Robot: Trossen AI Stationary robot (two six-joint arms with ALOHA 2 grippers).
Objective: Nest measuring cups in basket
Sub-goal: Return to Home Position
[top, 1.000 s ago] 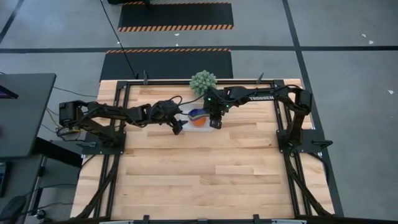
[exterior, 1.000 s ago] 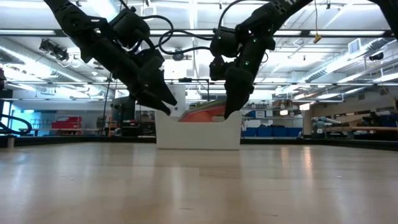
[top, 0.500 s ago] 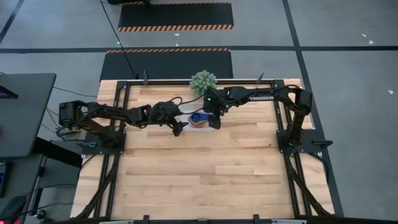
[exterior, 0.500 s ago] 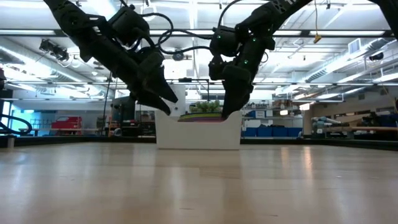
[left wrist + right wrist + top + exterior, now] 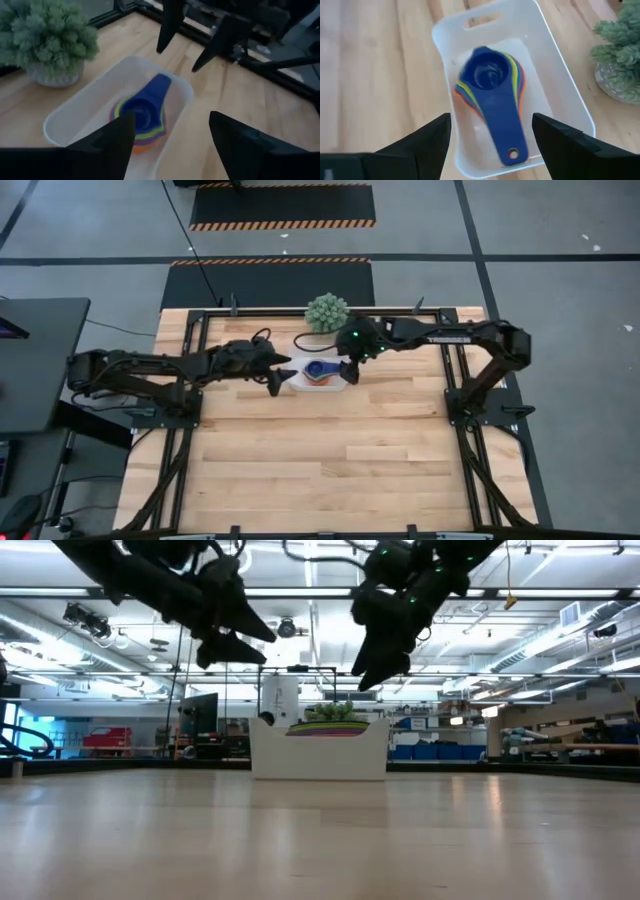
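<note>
Both grippers have risen clear of the basket (image 5: 320, 755) since half a second ago, when their tips hung at its rim; the left gripper (image 5: 262, 648) now hovers above and off the tub's left end, its fingers spread with nothing between them; the right gripper (image 5: 372, 675) hangs over the tub's right end, its fingers likewise apart and holding nothing; the measuring cups (image 5: 490, 95) lie nested in one stack inside the basket, below and between the two grippers, touched by neither; the dark blue cup sits on top, with coloured rims showing around it; the basket rests on the wooden surface (image 5: 330, 470), near the spiky green plant (image 5: 327, 311).
</note>
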